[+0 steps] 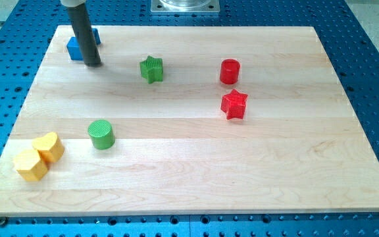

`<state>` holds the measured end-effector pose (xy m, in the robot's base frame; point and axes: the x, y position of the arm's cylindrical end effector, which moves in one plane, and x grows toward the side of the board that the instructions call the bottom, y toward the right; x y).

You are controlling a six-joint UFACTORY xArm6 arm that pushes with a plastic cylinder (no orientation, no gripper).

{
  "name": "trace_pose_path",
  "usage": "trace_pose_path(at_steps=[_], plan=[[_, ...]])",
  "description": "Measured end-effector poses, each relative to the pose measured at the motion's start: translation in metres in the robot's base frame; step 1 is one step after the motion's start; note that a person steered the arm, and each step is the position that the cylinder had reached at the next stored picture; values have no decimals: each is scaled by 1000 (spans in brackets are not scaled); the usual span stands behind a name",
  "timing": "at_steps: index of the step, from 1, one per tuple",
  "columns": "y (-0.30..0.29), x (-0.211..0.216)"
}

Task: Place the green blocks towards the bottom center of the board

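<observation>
A green star block [152, 68] lies in the upper middle of the wooden board [196, 178]. A green cylinder block [101, 134] stands at the lower left. My tip [93, 64] is down on the board at the upper left, right beside a blue block [77, 47] that the rod partly hides. The tip is left of the green star and well above the green cylinder, touching neither.
A red cylinder [229, 71] and a red star [234, 104] sit at the upper right of centre. A yellow heart-like block [49, 146] and a yellow hexagon block [31, 164] sit together at the lower left corner. Blue perforated table surrounds the board.
</observation>
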<state>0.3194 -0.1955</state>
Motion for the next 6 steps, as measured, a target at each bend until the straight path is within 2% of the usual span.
trace_pose_path(at_steps=[6], plan=[[31,10]])
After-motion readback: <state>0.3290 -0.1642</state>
